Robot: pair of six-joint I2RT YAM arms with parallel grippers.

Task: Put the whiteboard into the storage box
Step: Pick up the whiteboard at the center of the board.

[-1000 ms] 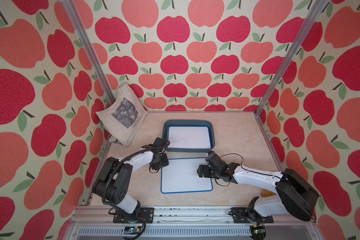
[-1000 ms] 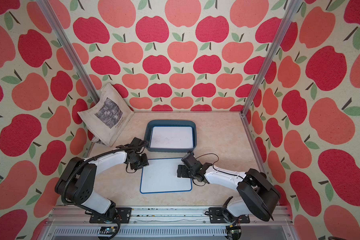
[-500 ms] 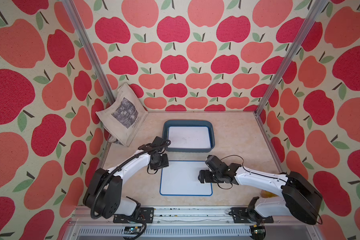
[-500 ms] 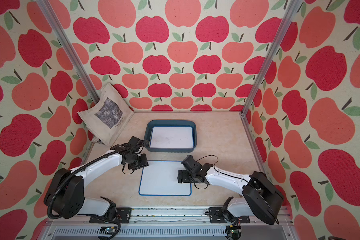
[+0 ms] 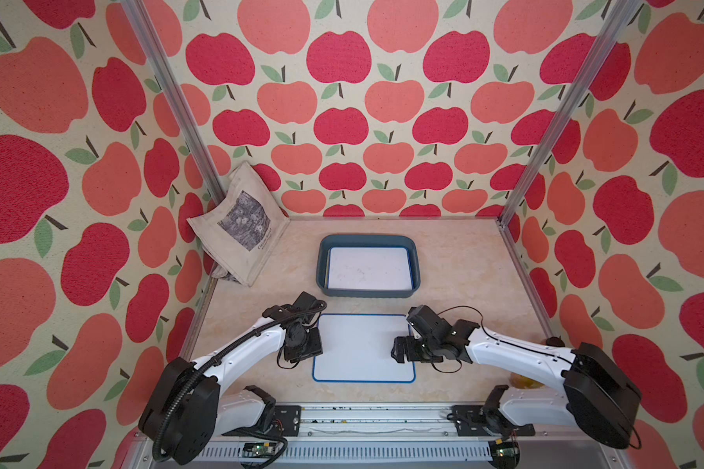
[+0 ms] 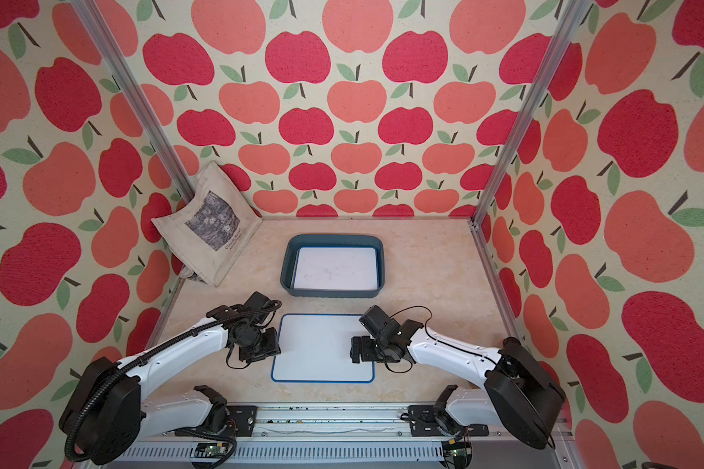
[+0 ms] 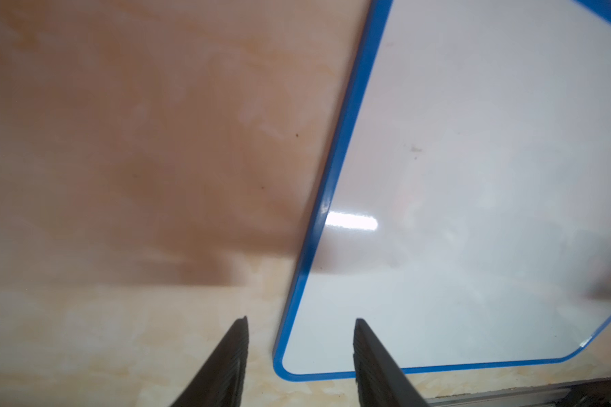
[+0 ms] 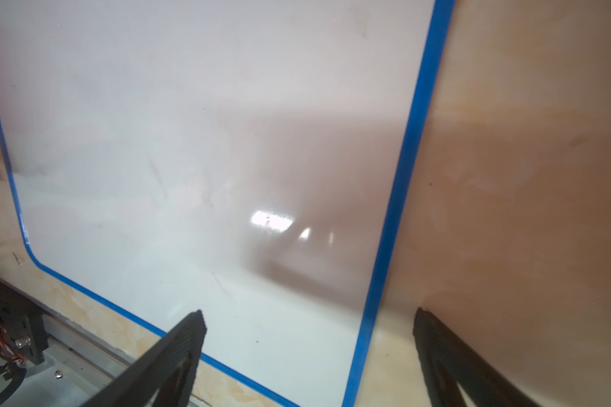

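The left arm [image 5: 240,353] and right arm [image 5: 517,355] have white shells and black joints. A ribbed black hose [image 5: 257,329] follows the left one, a thin black cable [image 5: 462,307] the right. The fingers [image 7: 226,366] are black, grooved.

Both top views are bright and evenly lit, sharp in the middle, with only soft, faint shadows on the tabletop [image 5: 464,268]. The wide lens bows the apple-print walls [image 5: 342,122] outward toward the edges. The wrist views are hazier and softer: the whiteboard [image 7: 473,176] shows a small white glare patch and a broad brownish shadow that spills onto the tabletop beside it, and its far parts are out of focus.
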